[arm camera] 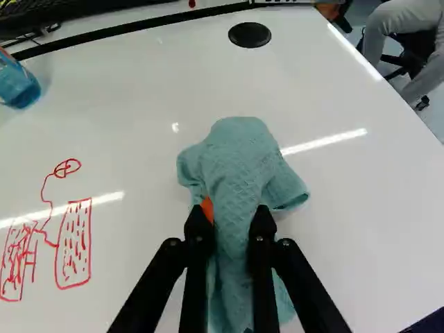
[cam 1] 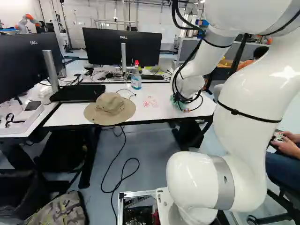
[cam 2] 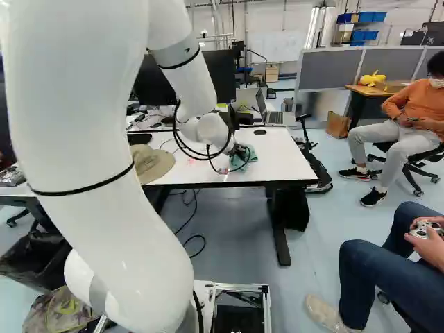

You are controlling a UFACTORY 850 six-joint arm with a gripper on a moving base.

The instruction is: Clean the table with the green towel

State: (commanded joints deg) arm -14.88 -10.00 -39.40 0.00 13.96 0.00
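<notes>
1 grn towel [arm camera: 241,163] gripped by tool [cam 2: 240,152] on tbl [arm camera: 374,215] w/ red marks [arm camera: 73,243].

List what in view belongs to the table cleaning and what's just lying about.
Job:
- green towel
- end effector, gripping it
- white table
- red marks

Lying about:
- hat
- monitor
- laptop
- spray bottle, possibly cleaner

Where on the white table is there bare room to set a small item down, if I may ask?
The table is bare between the towel and the red drawing, and between the towel and the black disc. It is crowded around the bottle and hat, and where the gripper holds the towel.
</notes>
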